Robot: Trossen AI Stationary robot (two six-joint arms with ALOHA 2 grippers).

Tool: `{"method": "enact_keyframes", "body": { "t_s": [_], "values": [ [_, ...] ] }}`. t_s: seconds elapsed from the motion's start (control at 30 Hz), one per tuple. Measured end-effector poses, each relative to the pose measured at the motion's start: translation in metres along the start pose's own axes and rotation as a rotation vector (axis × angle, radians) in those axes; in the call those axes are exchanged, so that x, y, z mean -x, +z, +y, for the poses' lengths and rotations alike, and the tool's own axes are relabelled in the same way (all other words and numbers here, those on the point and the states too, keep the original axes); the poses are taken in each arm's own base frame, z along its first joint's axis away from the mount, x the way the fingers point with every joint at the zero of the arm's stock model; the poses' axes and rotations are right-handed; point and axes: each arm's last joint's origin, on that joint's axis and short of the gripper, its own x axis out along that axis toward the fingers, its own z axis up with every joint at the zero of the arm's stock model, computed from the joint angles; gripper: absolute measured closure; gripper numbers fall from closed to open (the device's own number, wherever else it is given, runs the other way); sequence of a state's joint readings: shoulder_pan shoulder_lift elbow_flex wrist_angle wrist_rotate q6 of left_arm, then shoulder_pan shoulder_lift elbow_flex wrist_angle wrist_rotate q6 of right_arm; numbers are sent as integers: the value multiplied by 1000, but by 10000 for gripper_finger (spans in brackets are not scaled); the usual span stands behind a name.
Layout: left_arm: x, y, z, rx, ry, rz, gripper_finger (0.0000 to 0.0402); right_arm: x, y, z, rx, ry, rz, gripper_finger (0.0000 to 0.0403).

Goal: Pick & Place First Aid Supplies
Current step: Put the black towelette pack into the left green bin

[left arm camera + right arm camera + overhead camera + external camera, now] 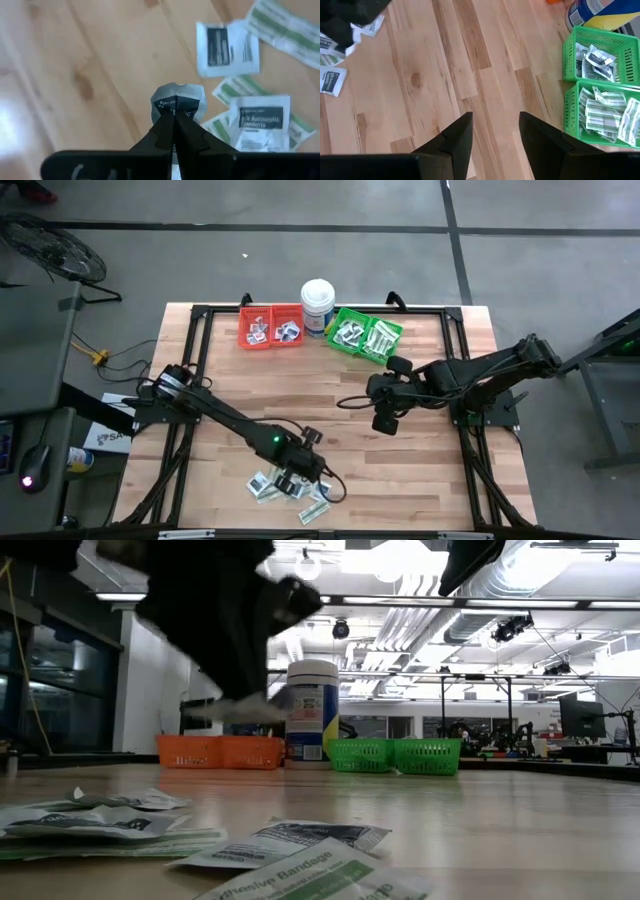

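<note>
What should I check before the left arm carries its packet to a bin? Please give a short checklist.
1. Left claw shut on a white packet: ok.
2. Only one packet pinched: cannot tell.
3. Packet lifted clear of the pile: ok.
4. Right claw open, holding nothing, over bare wood: ok.
5. Red bins and green bins have room: ok.
6. Tub upright between the bins: ok.

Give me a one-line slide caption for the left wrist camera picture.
Left gripper shut on a crumpled white packet above the wooden table, loose first aid packets lying beyond.
</note>
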State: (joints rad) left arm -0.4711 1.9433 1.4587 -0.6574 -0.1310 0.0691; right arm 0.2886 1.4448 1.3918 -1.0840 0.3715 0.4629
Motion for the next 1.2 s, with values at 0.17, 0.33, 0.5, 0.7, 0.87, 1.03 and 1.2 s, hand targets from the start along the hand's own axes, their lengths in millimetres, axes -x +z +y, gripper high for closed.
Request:
{"method": "enact_keyframes", "body": {
  "t_s": [0.17,0.33,0.5,0.7,0.87,1.03,1.2],
  "values": [
    [14,9,5,50,86,14,401,0,-3,-1,15,-12,25,249],
    [18,13,7,82,139,0,401,1,-13,-7,64,-63,125,249],
    [19,22,21,143,183,-109,401,2,-15,-7,110,-71,143,249],
    [38,33,53,176,303,-265,401,2,-9,-3,144,2,93,249],
    [57,33,78,188,384,-321,401,22,-9,-5,120,20,-30,249],
    [74,33,96,202,486,-370,401,49,-10,-8,26,73,-183,249],
    [92,34,107,195,646,-403,401,66,-12,-7,-92,113,-282,249]
  ]
}}
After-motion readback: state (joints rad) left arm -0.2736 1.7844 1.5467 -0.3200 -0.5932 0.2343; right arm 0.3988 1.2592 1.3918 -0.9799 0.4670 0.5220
